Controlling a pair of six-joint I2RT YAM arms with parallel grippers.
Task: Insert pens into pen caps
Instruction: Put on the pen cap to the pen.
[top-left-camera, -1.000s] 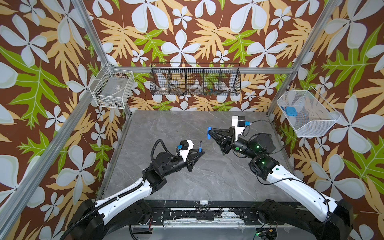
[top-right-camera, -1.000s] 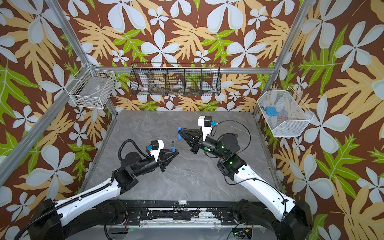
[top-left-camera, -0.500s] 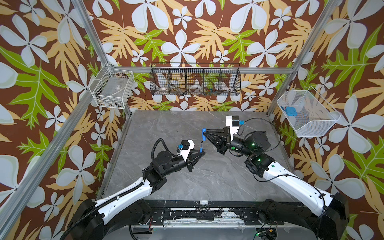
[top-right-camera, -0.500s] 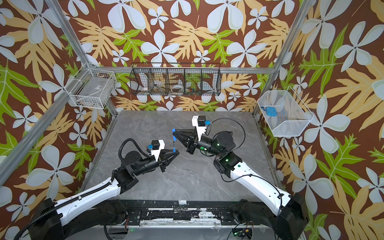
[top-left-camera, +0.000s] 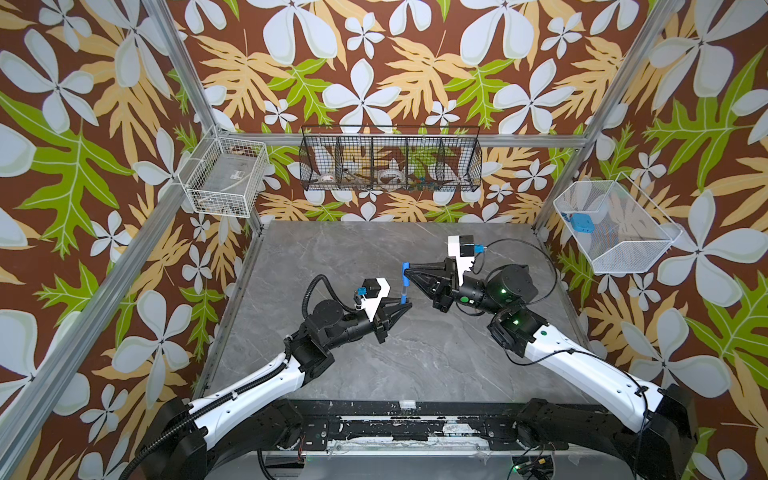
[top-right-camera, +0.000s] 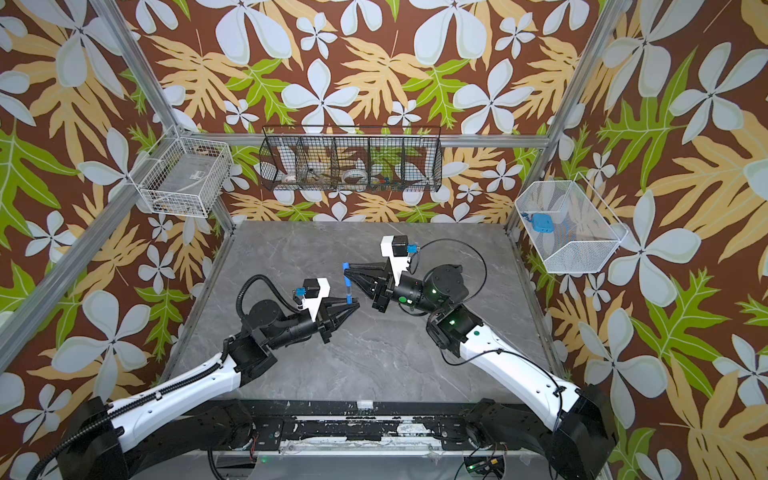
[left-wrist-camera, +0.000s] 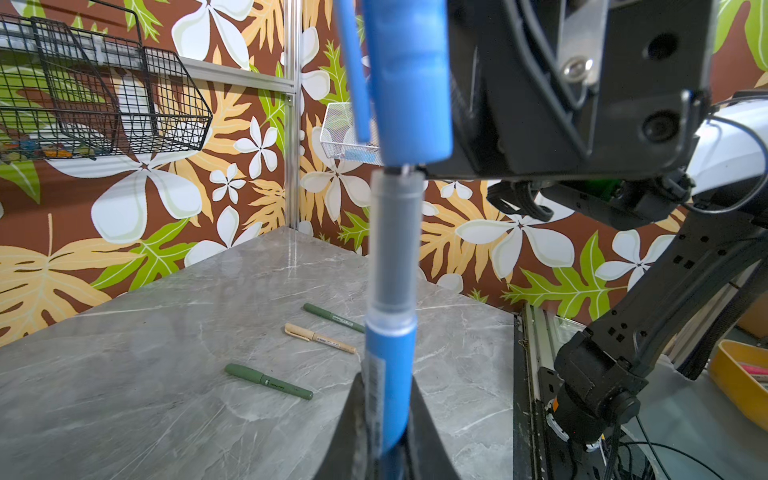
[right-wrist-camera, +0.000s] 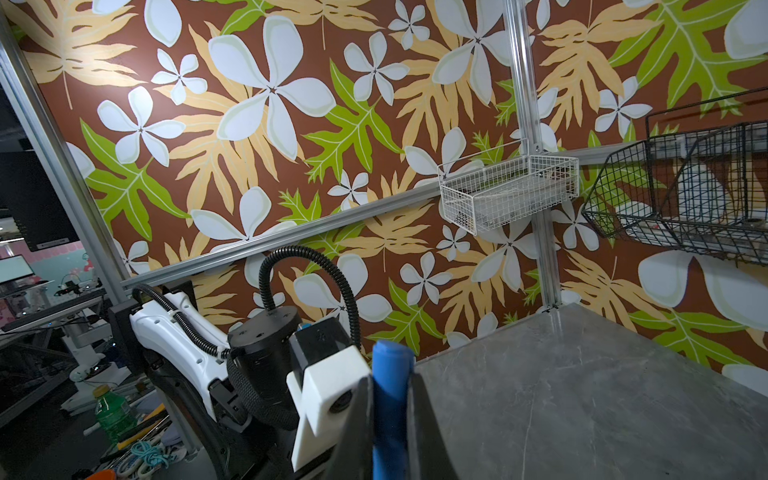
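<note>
Both arms meet above the worktop (top-left-camera: 353, 249). The left hand (top-left-camera: 408, 306) clenches the blue pen (left-wrist-camera: 390, 374), and the right hand (top-left-camera: 408, 271) clenches the blue cap (left-wrist-camera: 409, 83). The pen tip is hard to see.

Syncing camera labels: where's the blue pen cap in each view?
In a top view: blue pen cap mid-frame, held by the right gripper.
In a top view: same spot.
Left wrist: close up, at the tip of the blue pen.
Right wrist: foreground, between the fingers.
Shared landmark: black wire basket on the back wall.

No readable text, tiny blurred print on green pen (left-wrist-camera: 269, 381), tan pen (left-wrist-camera: 320, 337)
</note>
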